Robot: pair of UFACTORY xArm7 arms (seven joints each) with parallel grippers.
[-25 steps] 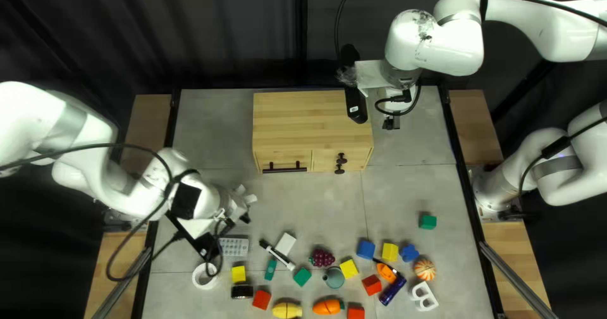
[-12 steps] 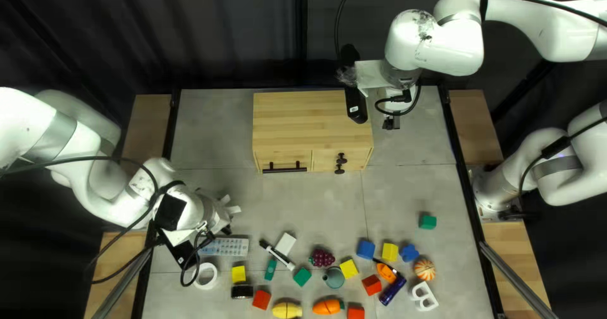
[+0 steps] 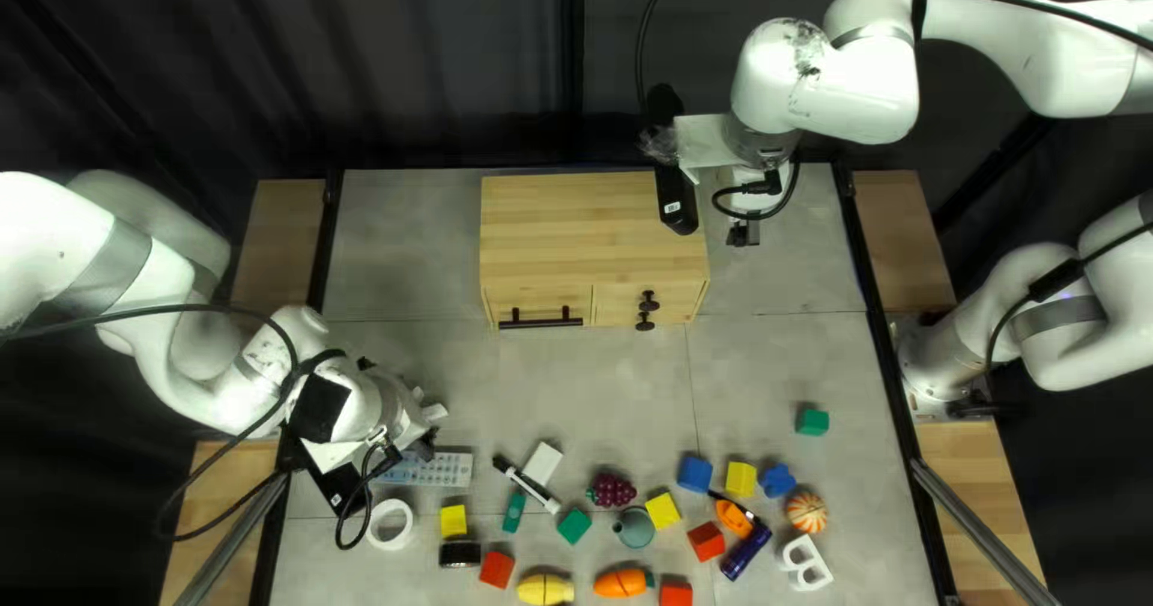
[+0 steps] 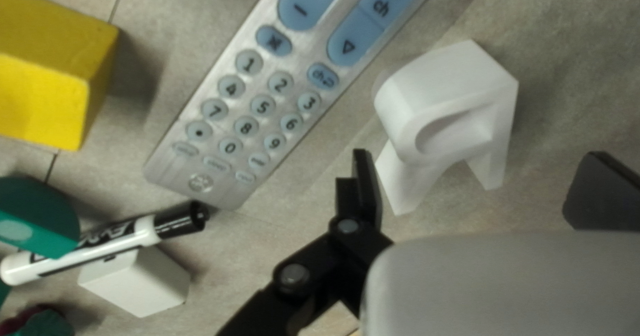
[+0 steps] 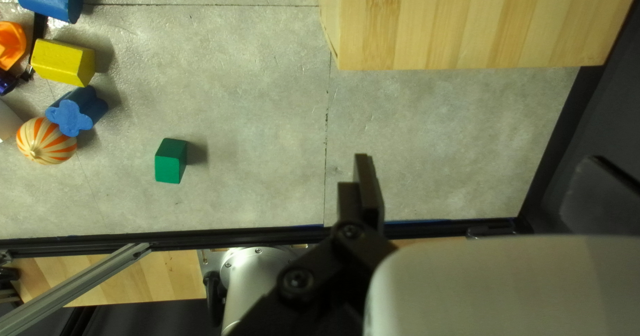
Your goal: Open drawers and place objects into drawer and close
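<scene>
Left gripper: fingers are standing apart over the table, clamping nothing.
White block: it is lying between and slightly ahead of those fingers, one leg close beside one of them (whether they are touching, nobody is telling from here). The grasp is probably calling for centering, then lowering astride the solid body before closing evenly; pinching a splayed leg could be inviting a twist.
Remote control: it is lying near the block, so the neighboring finger is needing the narrow gap between them.
Drawer: it is sitting closed beneath the cabinet's top, its dark handle awaiting a pull.
Right gripper: its fingers are hanging apart, empty, beside the cabinet.
</scene>
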